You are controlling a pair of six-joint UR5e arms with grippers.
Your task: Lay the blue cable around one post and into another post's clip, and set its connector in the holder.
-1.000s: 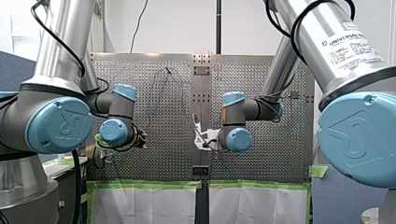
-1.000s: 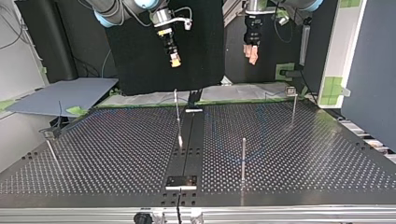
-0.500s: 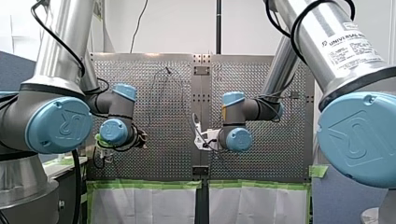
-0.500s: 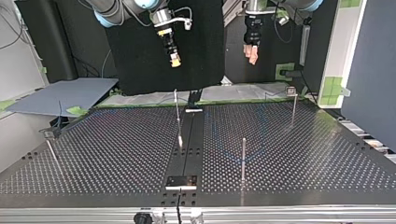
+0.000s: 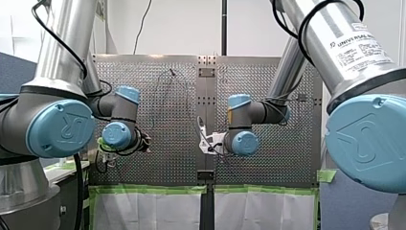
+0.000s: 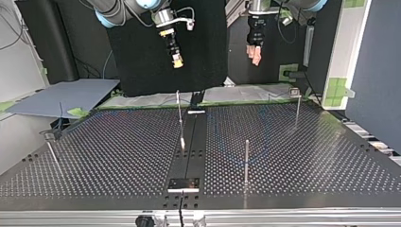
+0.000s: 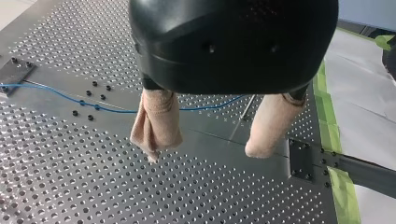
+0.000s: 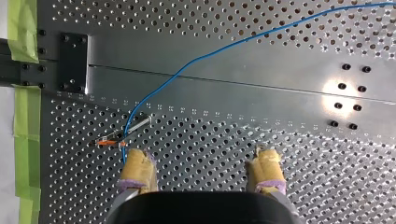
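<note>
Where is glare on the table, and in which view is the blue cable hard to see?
Right wrist view: a bright glare spot on the centre plate, cable clear. Top view: cable faint on the dark table.

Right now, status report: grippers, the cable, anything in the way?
Left gripper open, empty. Right gripper open, empty. Blue cable lying on perforated table, ungripped. Nothing seen in the way.

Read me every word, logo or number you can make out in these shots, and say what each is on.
"UNIVERSAL R", cut off: white label on my right arm, front view.
Label's smaller print: too small to read.
"UR" logo: blue joint cap of my left arm, and my right arm's cap.
Top and wrist views: nothing readable.
</note>
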